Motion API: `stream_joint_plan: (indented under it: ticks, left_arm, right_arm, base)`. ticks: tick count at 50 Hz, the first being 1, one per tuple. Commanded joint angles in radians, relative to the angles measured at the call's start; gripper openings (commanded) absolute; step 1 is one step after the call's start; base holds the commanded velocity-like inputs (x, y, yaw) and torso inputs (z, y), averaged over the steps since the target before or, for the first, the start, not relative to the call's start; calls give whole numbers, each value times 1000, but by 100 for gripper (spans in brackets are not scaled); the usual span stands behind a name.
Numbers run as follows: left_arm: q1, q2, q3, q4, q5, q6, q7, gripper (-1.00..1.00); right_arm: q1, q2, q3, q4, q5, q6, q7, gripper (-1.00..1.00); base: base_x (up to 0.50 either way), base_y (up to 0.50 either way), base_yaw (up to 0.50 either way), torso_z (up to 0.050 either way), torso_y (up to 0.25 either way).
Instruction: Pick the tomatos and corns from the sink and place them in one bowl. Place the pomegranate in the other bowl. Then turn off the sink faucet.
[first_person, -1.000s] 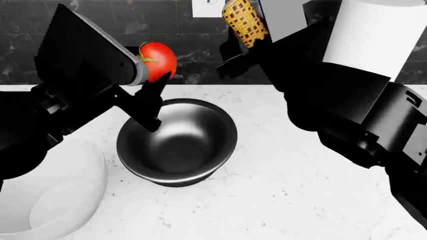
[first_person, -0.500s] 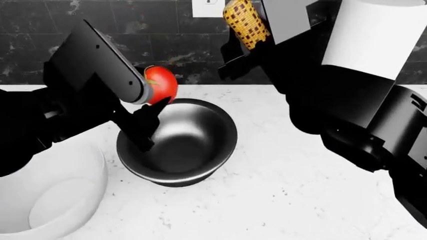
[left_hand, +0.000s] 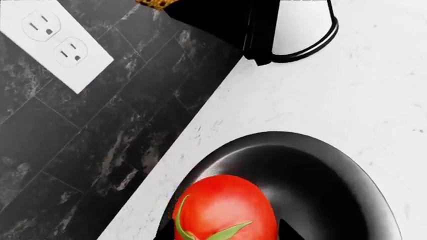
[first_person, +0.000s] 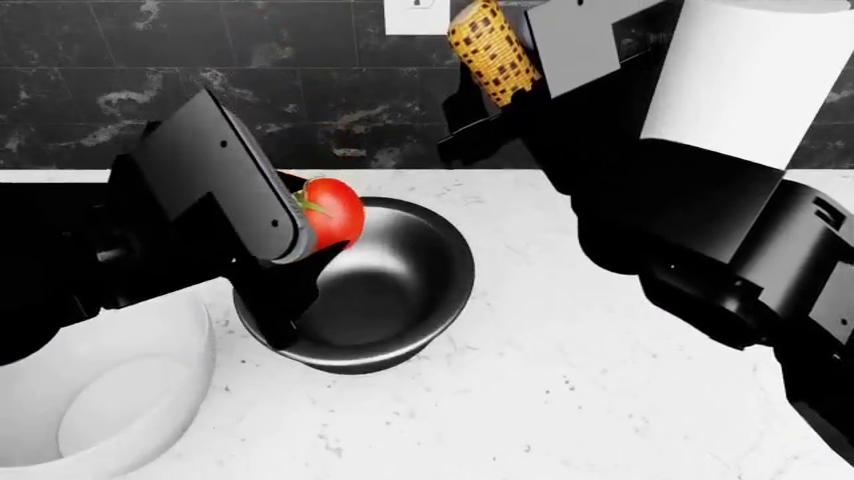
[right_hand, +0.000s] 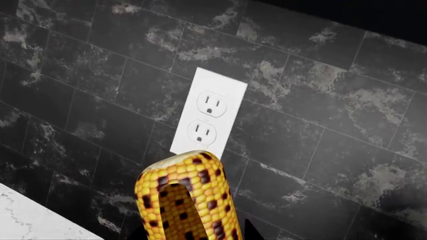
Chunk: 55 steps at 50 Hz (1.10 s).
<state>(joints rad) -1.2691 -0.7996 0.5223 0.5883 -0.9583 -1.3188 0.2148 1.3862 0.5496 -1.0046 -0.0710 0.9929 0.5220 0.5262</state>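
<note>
- My left pincer (first_person: 320, 235) is closed on the tomato (first_person: 330, 213); my own forearm covers most of the jaws in the head view, so I see only one dark finger running down past the fruit.
- The tomato hangs just above the far-left rim of the dark bowl (first_person: 400, 300). In the left wrist view the tomato (left_hand: 225, 210) is cut off at the frame edge, with its green stem showing, and the dark bowl (left_hand: 333, 190) lies directly beyond it.
- The bottom of the dark bowl is partly hidden behind my left arm, so I cannot tell what it holds.
- My right pincer (first_person: 501, 85) grips the corn (first_person: 490, 48) and holds it high, tilted, in front of the black tiled wall (first_person: 267, 80). The cob's top is cut off by the frame.
- In the right wrist view the corn (right_hand: 183, 200) fills the lower middle, its base out of frame; the wall outlet (right_hand: 208, 117) sits beyond it.
- The white bowl (first_person: 80, 400) stands beside the dark bowl, beneath my left arm, and is partly cut off.
- The sink, faucet and pomegranate are out of view.
</note>
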Motion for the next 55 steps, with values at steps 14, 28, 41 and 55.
stream_joint_plan:
  ticks: [14,28,41,55]
  left_arm:
    - [-15,6,137,-29,65,34,69,-100]
    - [-28,20,164,-62,92,44,66,-100]
    - [-34,13,169,-67,108,66,64,100]
    - [-11,7,173,-57,129,107,47,100]
  right_arm:
    - [-18,3,9,10,-29,-14,-9,-100]
    - [-26,4,11,17,-30,-20,-11,-100]
    - [-28,-1,9,22,-33,-19,-10,-100]
    - [-33,-1,5,25,-33,-18,-21,-100]
  base:
    - [0,0,0,0,0]
    - [0,0,0,0,1]
    - [0,0,0,0,0]
    - [0,0,0,1,1]
